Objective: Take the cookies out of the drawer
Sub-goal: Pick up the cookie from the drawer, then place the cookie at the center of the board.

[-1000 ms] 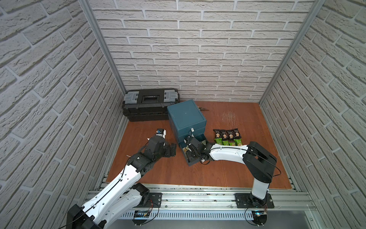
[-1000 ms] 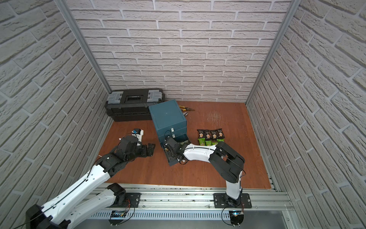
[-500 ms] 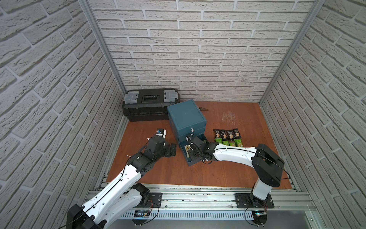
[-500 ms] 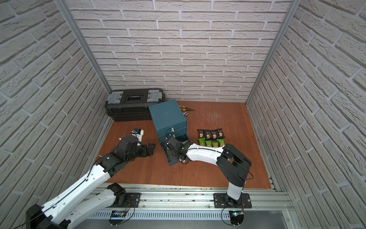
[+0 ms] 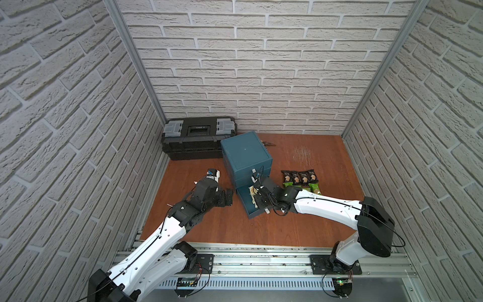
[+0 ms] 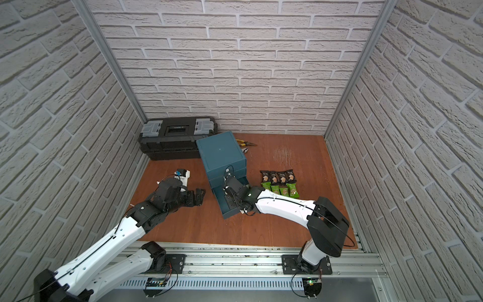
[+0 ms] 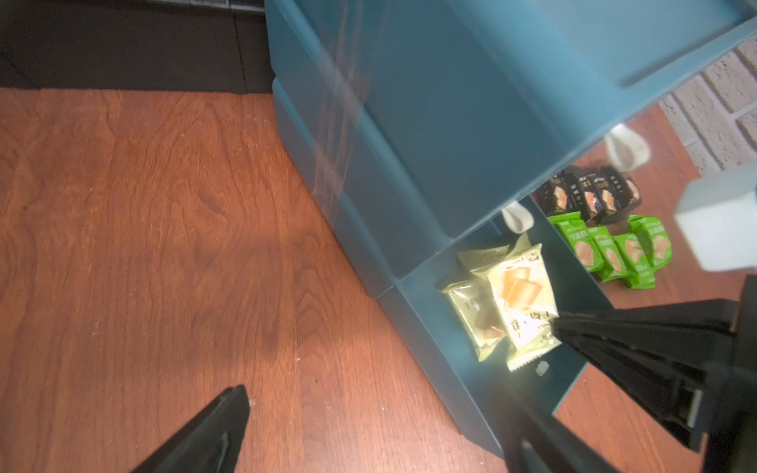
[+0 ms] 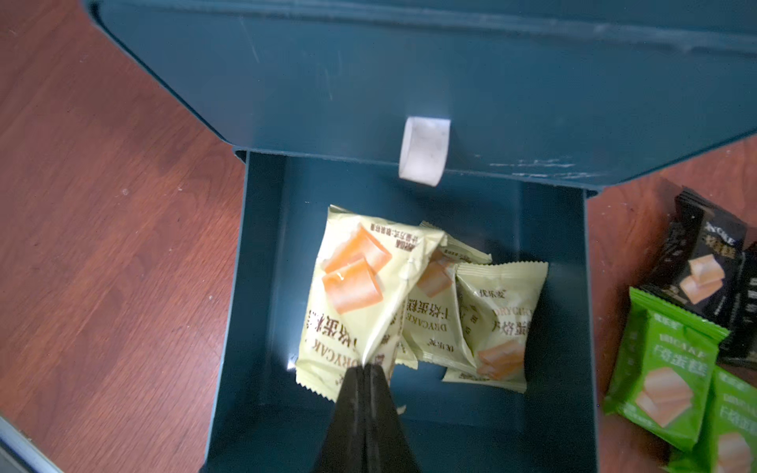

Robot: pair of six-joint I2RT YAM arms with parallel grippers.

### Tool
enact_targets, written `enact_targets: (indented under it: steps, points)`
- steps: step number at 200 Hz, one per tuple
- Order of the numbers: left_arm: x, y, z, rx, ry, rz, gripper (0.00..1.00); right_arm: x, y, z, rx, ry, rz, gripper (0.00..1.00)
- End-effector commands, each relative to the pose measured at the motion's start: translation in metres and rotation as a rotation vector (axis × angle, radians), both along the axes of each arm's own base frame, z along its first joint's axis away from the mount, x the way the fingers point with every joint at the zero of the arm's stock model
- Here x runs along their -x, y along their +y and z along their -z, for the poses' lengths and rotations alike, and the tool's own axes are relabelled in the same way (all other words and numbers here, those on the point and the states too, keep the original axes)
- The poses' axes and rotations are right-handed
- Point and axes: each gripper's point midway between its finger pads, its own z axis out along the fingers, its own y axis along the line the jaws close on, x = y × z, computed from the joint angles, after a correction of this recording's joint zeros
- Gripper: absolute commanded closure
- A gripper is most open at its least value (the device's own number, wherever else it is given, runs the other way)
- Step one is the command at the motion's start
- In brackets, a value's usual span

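The bottom drawer [image 8: 262, 286] of the blue drawer unit [image 5: 244, 154] stands pulled out. Three pale cream-yellow cookies lie in it. My right gripper [image 8: 366, 366] reaches into the drawer and is shut on the edge of the largest cream packet [image 8: 352, 286], which tents up at the pinch. Two more cream packets [image 8: 499, 323] lie beside it. The left wrist view shows the same grip on that packet [image 7: 524, 295]. My left gripper [image 7: 377, 430] hovers open and holds nothing over the floor, left of the drawer [image 5: 244, 202]. Black cookies [image 5: 299, 176] and green cookies [image 5: 315, 187] lie in rows on the floor, right of the unit.
A black toolbox [image 6: 177, 133] stands against the back wall, touching the unit's rear left. Orange-and-yellow-handled pliers [image 6: 245, 142] lie behind the unit. Brick walls close in both sides. Bare wooden floor [image 5: 300, 224] stretches in front of the drawer.
My right gripper has shut on the cream packet in the drawer, and the right arm's elbow has swung to the right. The left arm has not moved.
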Motion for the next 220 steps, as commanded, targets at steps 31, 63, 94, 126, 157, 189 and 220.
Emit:
enact_targets:
  steps: [31, 63, 94, 126, 157, 189, 220]
  points:
    - [0.006, -0.048, -0.05, 0.066, -0.177, 0.198, 0.01, 0.012, -0.02, -0.039, -0.091, -0.03, -0.008, 0.98]
    - [0.024, -0.08, -0.07, 0.077, -0.272, 0.321, 0.01, 0.022, -0.053, -0.052, -0.109, -0.03, 0.026, 0.98]
    - [0.04, -0.115, -0.083, 0.12, -0.32, 0.433, 0.01, 0.03, -0.093, -0.063, -0.154, -0.046, 0.086, 0.98]
    - [0.052, -0.156, -0.082, 0.19, -0.357, 0.525, 0.01, 0.035, -0.131, -0.054, -0.191, -0.023, 0.192, 0.98]
    - [0.071, -0.196, -0.075, 0.288, -0.336, 0.639, 0.01, 0.042, -0.159, -0.033, -0.211, 0.0, 0.301, 0.98]
    - [0.089, -0.208, -0.041, 0.23, -0.25, 0.714, 0.02, 0.048, -0.169, -0.007, -0.2, 0.051, 0.349, 0.98]
    - [0.093, -0.189, -0.013, 0.158, -0.199, 0.686, 0.02, 0.052, -0.179, 0.02, -0.149, 0.08, 0.382, 0.98]
